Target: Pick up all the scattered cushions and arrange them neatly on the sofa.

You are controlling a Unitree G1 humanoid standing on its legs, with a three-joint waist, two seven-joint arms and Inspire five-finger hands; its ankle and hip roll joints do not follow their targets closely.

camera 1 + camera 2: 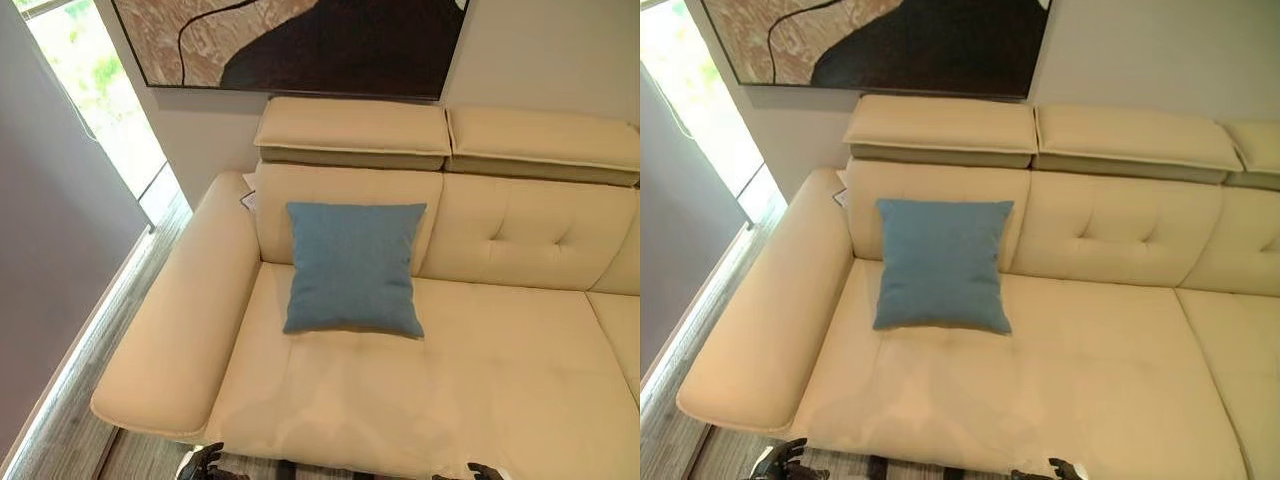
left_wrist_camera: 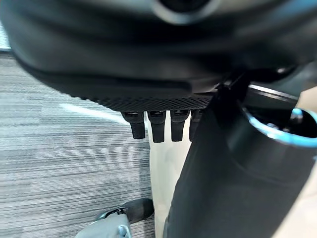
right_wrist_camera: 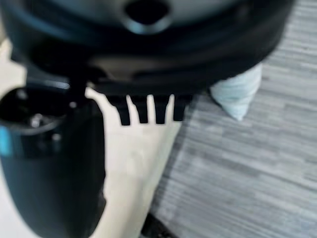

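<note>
A blue cushion [image 1: 354,266] stands upright on the cream sofa [image 1: 480,370], leaning against the backrest near the left armrest [image 1: 180,330]. A pale cushion [image 3: 238,95] lies on the grey carpet beside the sofa's front, seen past my right hand. My left hand [image 1: 206,460] and right hand [image 1: 486,470] hang low in front of the sofa's front edge, well short of the blue cushion. In the wrist views the left hand's fingers [image 2: 157,128] and the right hand's fingers [image 3: 143,113] are straight and hold nothing.
A large framed picture [image 1: 300,40] hangs on the wall above the sofa's headrests [image 1: 350,130]. A bright window [image 1: 95,95] and a wall run along the left of the sofa. Grey striped carpet [image 2: 64,163] covers the floor.
</note>
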